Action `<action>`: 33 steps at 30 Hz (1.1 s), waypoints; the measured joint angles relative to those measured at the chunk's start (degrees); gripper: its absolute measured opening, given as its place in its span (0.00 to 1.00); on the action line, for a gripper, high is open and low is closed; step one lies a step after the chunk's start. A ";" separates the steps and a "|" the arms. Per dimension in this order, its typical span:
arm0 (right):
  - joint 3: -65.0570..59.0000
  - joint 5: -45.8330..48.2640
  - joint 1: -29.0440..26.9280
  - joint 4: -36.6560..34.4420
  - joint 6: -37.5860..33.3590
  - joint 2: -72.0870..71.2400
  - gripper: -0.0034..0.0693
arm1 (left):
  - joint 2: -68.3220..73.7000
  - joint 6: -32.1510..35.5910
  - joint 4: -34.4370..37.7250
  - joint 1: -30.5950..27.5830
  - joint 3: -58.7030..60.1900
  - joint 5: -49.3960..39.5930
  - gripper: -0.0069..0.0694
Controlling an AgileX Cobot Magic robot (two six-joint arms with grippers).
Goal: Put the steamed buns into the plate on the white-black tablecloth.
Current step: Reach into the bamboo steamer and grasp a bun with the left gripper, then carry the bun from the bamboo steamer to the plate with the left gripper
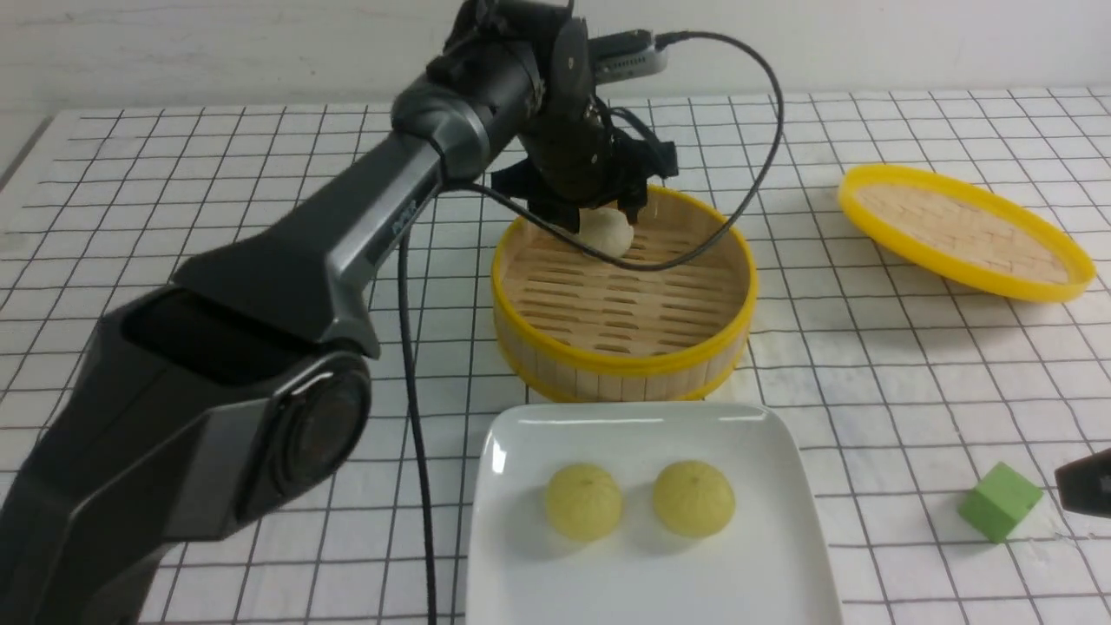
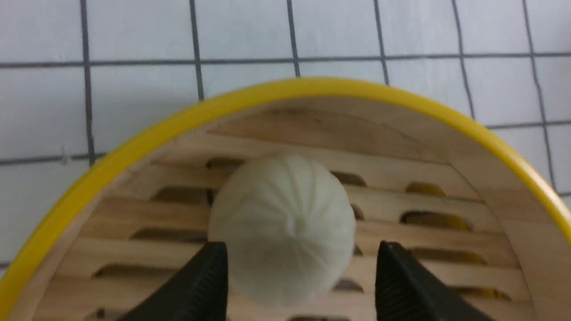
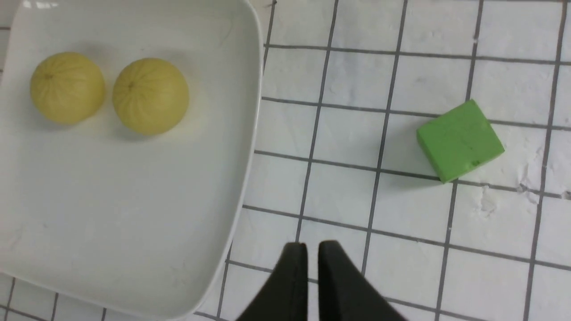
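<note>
Two yellow buns [image 1: 638, 500] sit on white plate [image 1: 660, 573], near center; pale bun [image 2: 285, 227] awaits transfer from far steamer [image 1: 625, 363], left gripper's [image 2: 301, 272] jaws apart around it. Right gripper's [image 3: 312, 249] jaws are shut.

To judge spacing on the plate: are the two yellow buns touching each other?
Apart. The front view shows bare plate between the two yellow buns.

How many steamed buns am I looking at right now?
3: two pale yellow buns side by side in the plate, and one whitish bun in the bamboo steamer, between the left arm's open jaws.
</note>
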State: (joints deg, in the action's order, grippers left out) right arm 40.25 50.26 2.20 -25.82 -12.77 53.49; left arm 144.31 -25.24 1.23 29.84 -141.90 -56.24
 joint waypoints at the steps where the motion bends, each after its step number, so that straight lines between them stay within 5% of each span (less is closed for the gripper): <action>1: 0.00 -0.45 0.00 -0.13 0.00 0.00 0.13 | 1.06 0.00 0.00 0.00 -0.12 0.98 0.63; 11: -0.18 -0.94 0.00 -0.13 0.00 0.00 0.14 | -1.47 1.20 -0.18 0.00 -0.98 -5.46 0.14; 20: -0.25 -0.61 0.00 -0.30 0.00 -0.12 0.15 | -22.51 10.53 -0.61 1.19 3.85 -14.61 0.13; 30: -0.31 -0.26 0.00 -0.30 0.00 -0.12 0.16 | -46.77 12.76 2.70 12.64 53.02 -13.88 0.13; 33: -0.33 -0.26 0.00 -0.30 0.00 -0.12 0.17 | -47.49 11.72 3.02 18.98 64.41 -5.10 0.15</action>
State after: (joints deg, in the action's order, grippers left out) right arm 39.92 50.00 2.20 -26.12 -12.77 53.37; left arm 96.82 -13.52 4.25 48.82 -77.49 -61.34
